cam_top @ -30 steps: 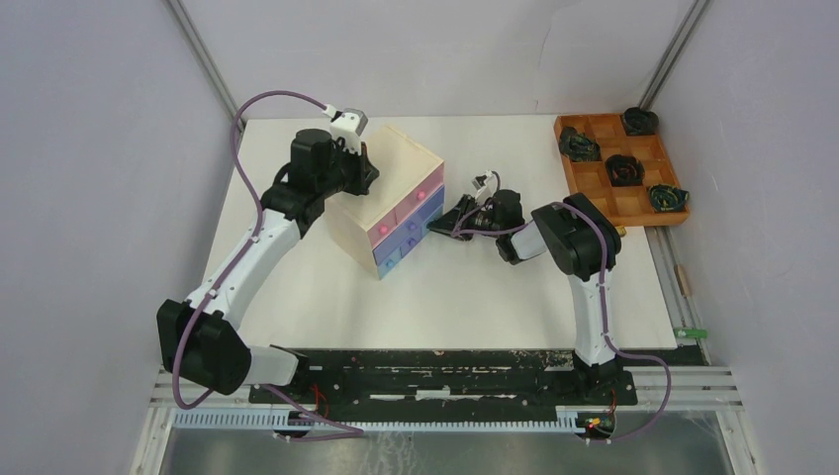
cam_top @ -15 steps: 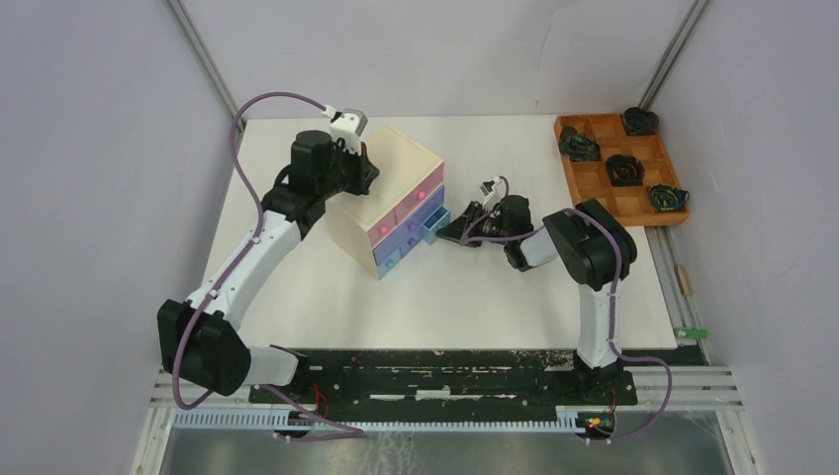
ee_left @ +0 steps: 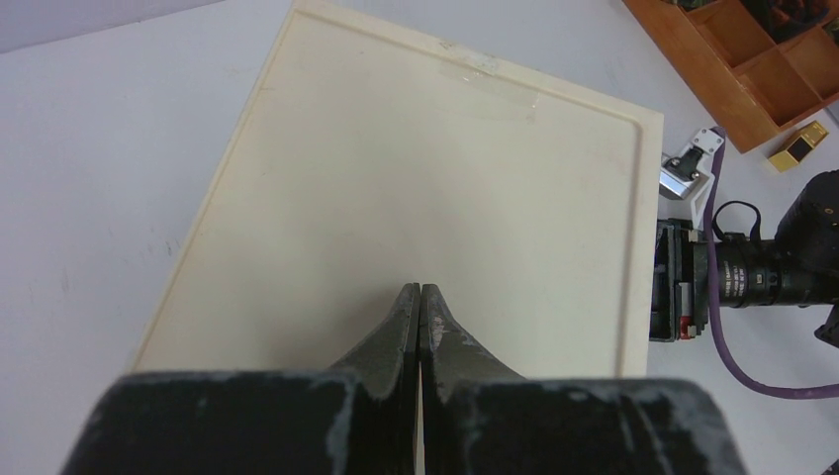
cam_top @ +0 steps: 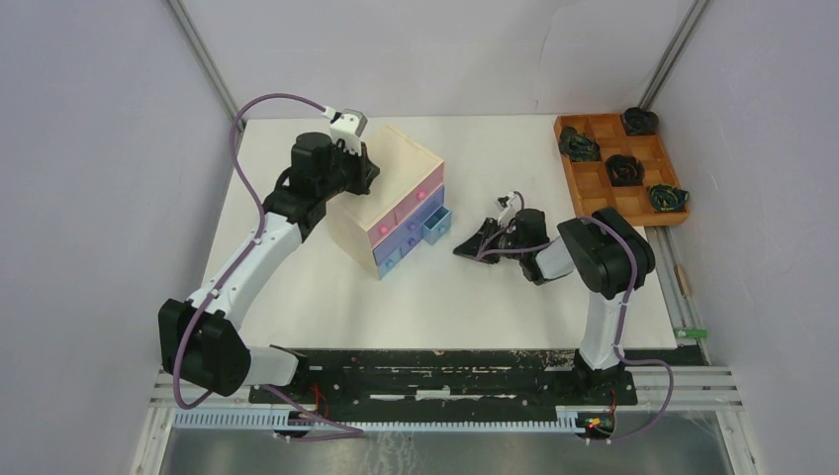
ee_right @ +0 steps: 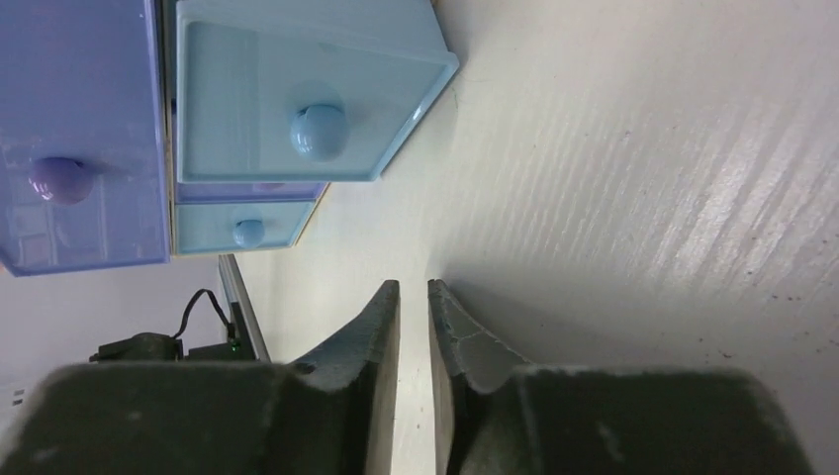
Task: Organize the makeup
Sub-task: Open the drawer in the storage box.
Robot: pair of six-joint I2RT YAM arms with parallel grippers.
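On the counter [cam_top: 475, 297] in front of the pale wooden chest [ee_left: 425, 168], my right claw [ee_right: 414, 292] hangs low with its tips aimed at the light blue drawer [ee_right: 257, 89], which stands pulled out from the chest's front; the claw's two fingers are only a narrow slit apart and there is nothing between them; my left claw [ee_left: 419, 297] is pressed together, empty, over the chest's top, and I judge that it is there to steady the chest, though I cannot tell whether the tips bear on the wood; the step in hand, as I read it, is getting a drawer ready to receive the makeup, and that drawer looks open enough to take something; of the makeup I can find only one piece, a gold tube [ee_left: 799, 146] lying on the counter just beside the orange-brown tray [cam_top: 605, 198]; the other pieces do not show, and I cannot see into the drawers; the next move calls for my right claw to swing away from the chest, spread wide over the gold tube, pinch it across its narrow sides and carry it to the open drawer, while my left keeps the chest from sliding.
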